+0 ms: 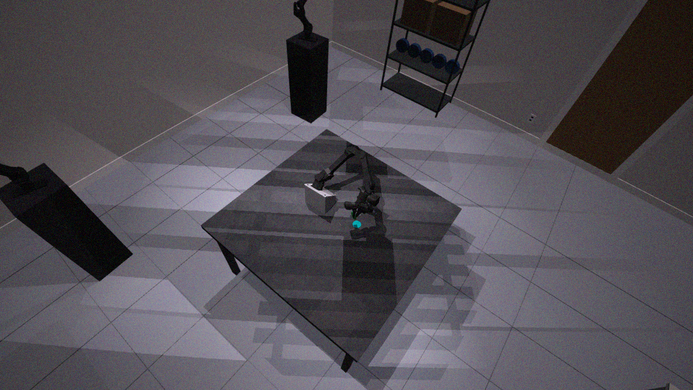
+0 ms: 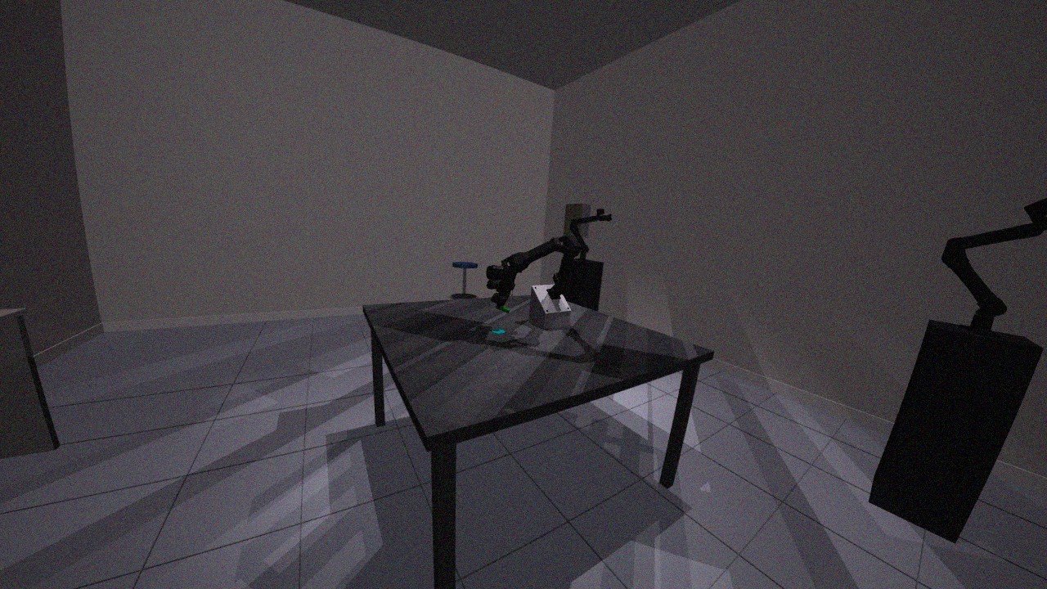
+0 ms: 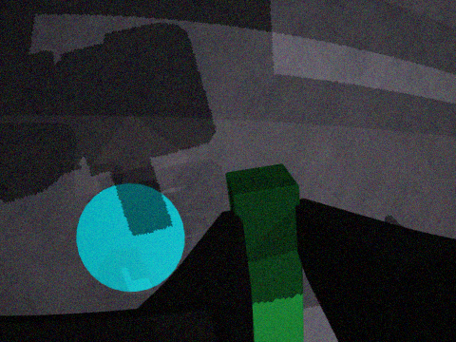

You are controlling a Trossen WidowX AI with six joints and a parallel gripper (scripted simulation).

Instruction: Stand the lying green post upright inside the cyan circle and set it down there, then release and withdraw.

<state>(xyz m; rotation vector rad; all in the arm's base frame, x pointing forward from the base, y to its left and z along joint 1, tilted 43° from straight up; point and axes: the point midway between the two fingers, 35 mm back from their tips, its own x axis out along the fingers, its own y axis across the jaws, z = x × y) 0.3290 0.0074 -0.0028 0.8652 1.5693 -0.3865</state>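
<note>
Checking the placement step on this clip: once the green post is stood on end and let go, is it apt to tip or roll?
The green post looks tall and narrow, so it may tip if released tilted. Its flat square faces suggest it won't roll. It stays straight in the gripper, so probably rigid.

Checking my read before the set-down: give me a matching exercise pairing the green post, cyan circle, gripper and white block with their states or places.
Column one:
1. green post
2. cyan circle
3. gripper
4. white block

Column two:
A. flat mark on the table, with nothing standing on it
B. shut on the post, above the table
C. held off the table, beside the circle in the wrist view
D. resting on the table at the arm's base

Pairs: 1-C, 2-A, 3-B, 4-D
</note>
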